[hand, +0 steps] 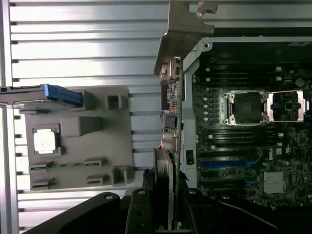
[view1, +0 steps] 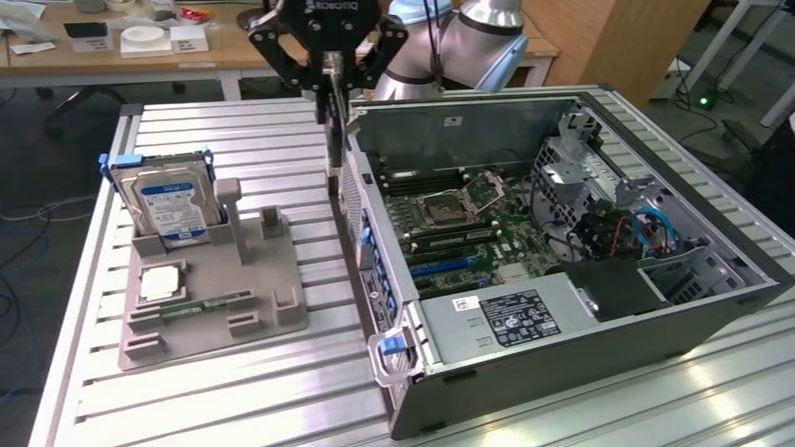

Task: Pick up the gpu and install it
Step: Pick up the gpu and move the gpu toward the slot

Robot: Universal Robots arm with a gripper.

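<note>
The gpu [view1: 331, 140] hangs edge-on and upright from my gripper [view1: 330, 86], which is shut on its upper end. It hovers just outside the open computer case's [view1: 559, 345] wall on the exterior view's left, between the case and the grey parts holder [view1: 249, 279]. In the wrist view the gpu [hand: 169, 122] runs away from my gripper [hand: 168, 200], and its pale metal bracket [hand: 184, 34] is at the far end. The motherboard [view1: 460, 223] lies exposed inside the case, with blue expansion slots [hand: 219, 164] near the case wall.
The grey holder carries a silver hard drive with a blue label [view1: 168, 207], a square processor chip [view1: 162, 284] and a narrow memory stick [view1: 205, 304]. Everything rests on a ribbed aluminium table [view1: 186, 400]. A power supply [view1: 509, 317] and cables [view1: 621, 228] sit inside the case.
</note>
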